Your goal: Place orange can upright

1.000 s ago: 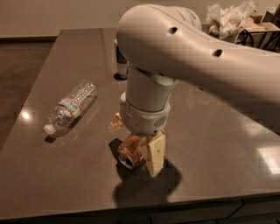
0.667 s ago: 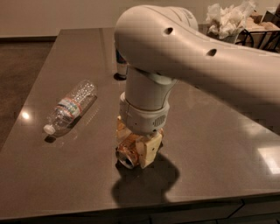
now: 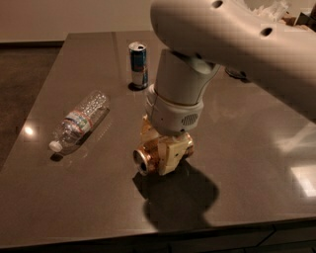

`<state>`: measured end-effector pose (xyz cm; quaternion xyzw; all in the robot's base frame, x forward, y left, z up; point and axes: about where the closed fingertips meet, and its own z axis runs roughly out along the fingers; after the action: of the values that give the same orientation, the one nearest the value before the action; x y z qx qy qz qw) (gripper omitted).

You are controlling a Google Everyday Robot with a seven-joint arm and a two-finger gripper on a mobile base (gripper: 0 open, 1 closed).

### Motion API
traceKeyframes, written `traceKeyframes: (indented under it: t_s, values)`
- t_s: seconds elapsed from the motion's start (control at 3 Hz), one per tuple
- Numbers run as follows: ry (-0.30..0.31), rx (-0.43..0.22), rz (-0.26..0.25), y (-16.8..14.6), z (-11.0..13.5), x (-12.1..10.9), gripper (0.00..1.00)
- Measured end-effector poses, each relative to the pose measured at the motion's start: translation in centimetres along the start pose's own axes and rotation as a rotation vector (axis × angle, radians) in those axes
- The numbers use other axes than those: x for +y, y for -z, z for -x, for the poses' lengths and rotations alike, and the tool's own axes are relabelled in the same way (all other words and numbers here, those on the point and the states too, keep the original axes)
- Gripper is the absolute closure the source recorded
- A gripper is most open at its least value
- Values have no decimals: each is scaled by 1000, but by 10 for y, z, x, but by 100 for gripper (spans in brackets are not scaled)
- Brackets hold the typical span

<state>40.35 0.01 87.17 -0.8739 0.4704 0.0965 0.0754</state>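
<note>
The orange can (image 3: 147, 159) lies on its side near the middle of the dark table (image 3: 256, 163), its silver rimmed end pointing to the front left. My gripper (image 3: 162, 150) comes down from above, and its cream fingers (image 3: 174, 152) clasp the can's body from both sides. It is shut on the can. The can sits at or just above the tabletop; I cannot tell which. Most of its body is hidden by the fingers and the white wrist.
A slim blue and silver can (image 3: 138, 64) stands upright behind the gripper. A clear plastic water bottle (image 3: 79, 121) lies on its side to the left. White crumpled things (image 3: 269, 7) sit at the back right. The table's front edge is close below.
The fingers have closed around the orange can. The arm has shifted so that the blue and silver can behind it now shows. The can is still on its side.
</note>
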Motion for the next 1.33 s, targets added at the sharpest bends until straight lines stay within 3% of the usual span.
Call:
traceKeyframes:
  t_s: [0.33, 1.0, 1.33]
  values:
    - [-139, -132, -68, 30, -8, -8, 100]
    - [-400, -494, -196, 61, -16, -16, 100]
    - [-487, -642, -291, 72, -21, -17, 100]
